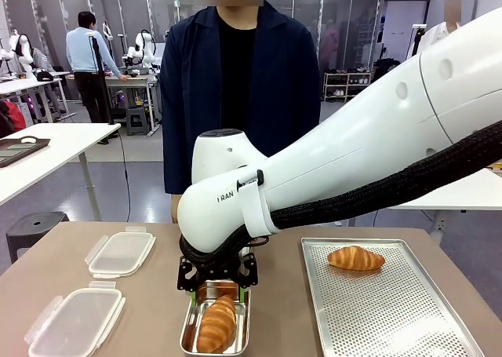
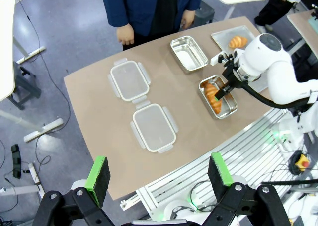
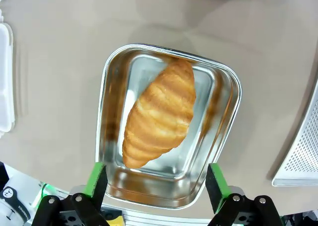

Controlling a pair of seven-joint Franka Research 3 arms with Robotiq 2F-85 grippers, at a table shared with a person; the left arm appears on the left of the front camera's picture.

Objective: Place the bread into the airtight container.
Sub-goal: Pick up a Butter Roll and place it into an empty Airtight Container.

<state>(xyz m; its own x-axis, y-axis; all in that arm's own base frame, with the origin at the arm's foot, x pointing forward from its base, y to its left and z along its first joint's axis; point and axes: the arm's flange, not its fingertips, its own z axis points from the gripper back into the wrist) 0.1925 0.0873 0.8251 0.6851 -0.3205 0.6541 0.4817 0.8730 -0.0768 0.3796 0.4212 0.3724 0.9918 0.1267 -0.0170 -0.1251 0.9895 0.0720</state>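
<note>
As the right gripper (image 3: 155, 180) hangs over the near steel container (image 3: 105, 116) with jaws wide and nothing in them, you find the croissant (image 3: 160, 114) lying flat inside that container, straight ahead of the pads and between their lines, with neither pad touching it. Its long axis runs on a slant, mostly along the container's length and across the line the jaws close on, so they straddle its short width. Left to right across the table you get a far lid (image 1: 121, 253) and a near lid (image 1: 74, 319), both apart from the container. Then comes the filled container at the middle, with an empty steel container (image 2: 189, 52) beyond it. At the right is the perforated tray (image 1: 392, 310) with a second croissant (image 1: 355, 257) at its far end. The left gripper (image 2: 159, 172) is wide and empty too, high off the table's near edge and well apart from all of it, so the right arm is the nearer one. This piece looks placed. Going by that, you need a straight lift, since the container walls sit just beside the pads. Nothing stands between here and the tray. The person's hand (image 2: 126, 36) stays at the far edge, clear of the work.
</note>
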